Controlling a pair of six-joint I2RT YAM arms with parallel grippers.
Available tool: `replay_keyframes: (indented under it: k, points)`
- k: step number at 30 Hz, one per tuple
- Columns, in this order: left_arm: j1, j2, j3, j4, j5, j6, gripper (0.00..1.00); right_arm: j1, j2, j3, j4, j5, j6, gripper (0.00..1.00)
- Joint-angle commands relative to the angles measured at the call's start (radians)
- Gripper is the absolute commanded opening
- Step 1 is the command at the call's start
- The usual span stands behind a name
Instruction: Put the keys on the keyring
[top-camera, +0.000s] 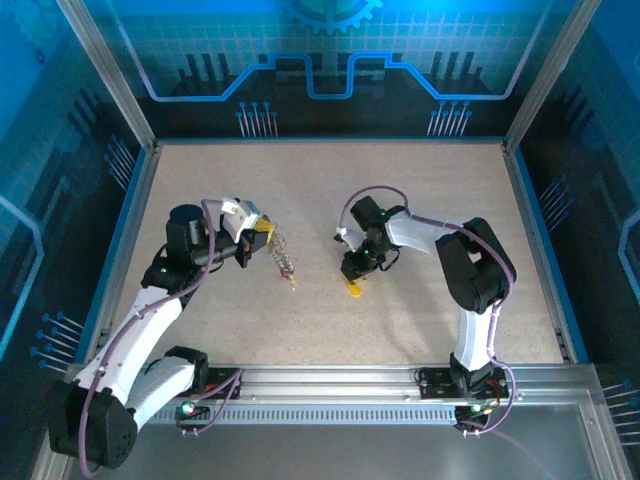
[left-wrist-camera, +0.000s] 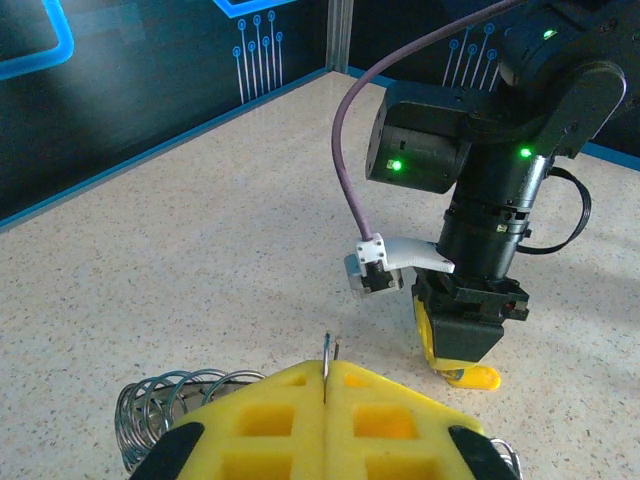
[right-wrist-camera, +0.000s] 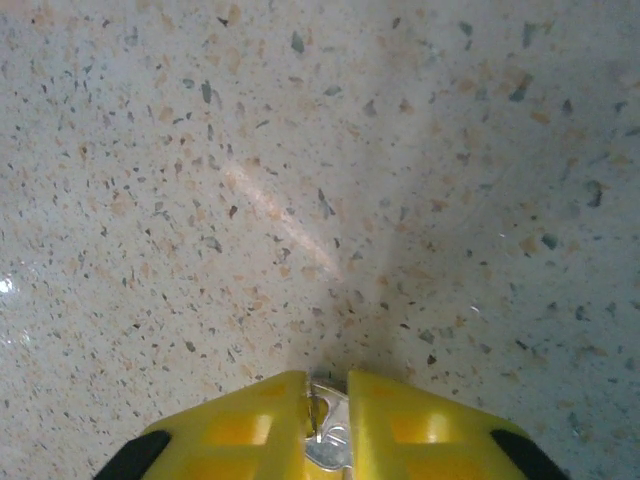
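right wrist: right pincer (right-wrist-camera: 327, 388) pinches a key (right-wrist-camera: 327, 446)

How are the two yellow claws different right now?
The left gripper points sideways across the table; the right gripper points straight down at it. The left gripper pinches the keyring by its thin edge; the right gripper pinches a small silvery key. Both have yellow fingers but only the left gripper is shut.
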Motion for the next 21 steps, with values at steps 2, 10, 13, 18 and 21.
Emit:
replay_keyframes:
  k: [2,10,13,18,21]
  points:
    - [-0.005,-0.009,0.040,0.014,0.006,0.009,0.00,0.025,-0.037,-0.023,-0.005,-0.004,0.010,0.21]
    - [-0.005,-0.003,0.041,0.016,0.011,0.010,0.00,0.034,-0.043,-0.046,0.001,0.014,0.018,0.17]
    - [-0.005,-0.004,0.042,0.010,0.010,0.010,0.00,0.036,-0.050,-0.049,0.008,0.011,0.019,0.17]
    - [-0.005,-0.006,0.042,0.012,0.011,0.009,0.00,0.039,-0.073,-0.049,0.003,0.009,-0.002,0.23]
    - [-0.005,-0.010,0.040,0.011,0.007,0.009,0.00,0.037,-0.091,-0.060,0.001,0.003,-0.015,0.24]
